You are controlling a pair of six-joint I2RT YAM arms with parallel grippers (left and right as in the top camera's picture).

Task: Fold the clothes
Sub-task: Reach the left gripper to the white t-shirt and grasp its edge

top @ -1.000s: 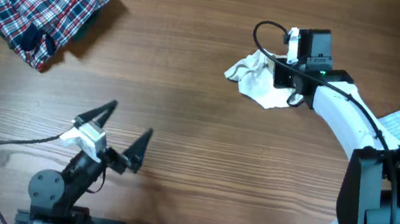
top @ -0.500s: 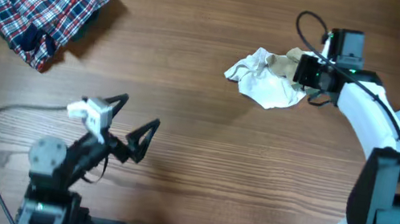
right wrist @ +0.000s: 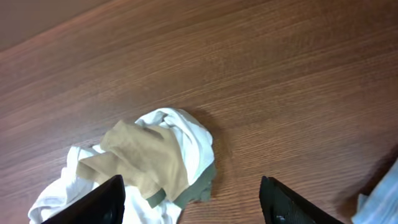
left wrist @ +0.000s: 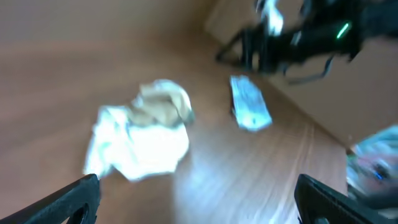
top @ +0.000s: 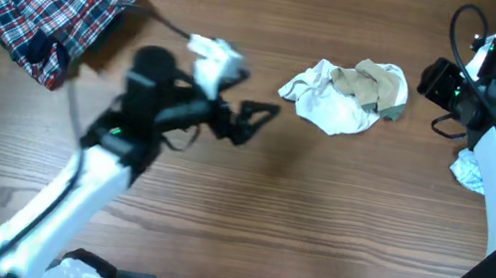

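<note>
The cream-white top [top: 341, 96] lies crumpled at the table's middle right, with tan sleeve parts and an olive edge [right wrist: 186, 196] on its right side. My right gripper [top: 431, 86] hangs open just right of it, nothing between its fingers [right wrist: 104, 200]. My left gripper [top: 257, 125] is blurred, wide open and empty, just left of the top [left wrist: 144, 140]. The pale blue striped garment [top: 468, 172] lies at the right, mostly under my right arm. In the left wrist view it [left wrist: 249, 112] sits beyond the top.
A folded red-and-blue plaid garment [top: 56, 4] rests on a dark green one at the back left corner. Bare wooden table [top: 335, 224] spreads across the front and middle.
My right gripper let go of the cream top and drew back to the right. My left arm swung from the front edge up toward the top's left side.
</note>
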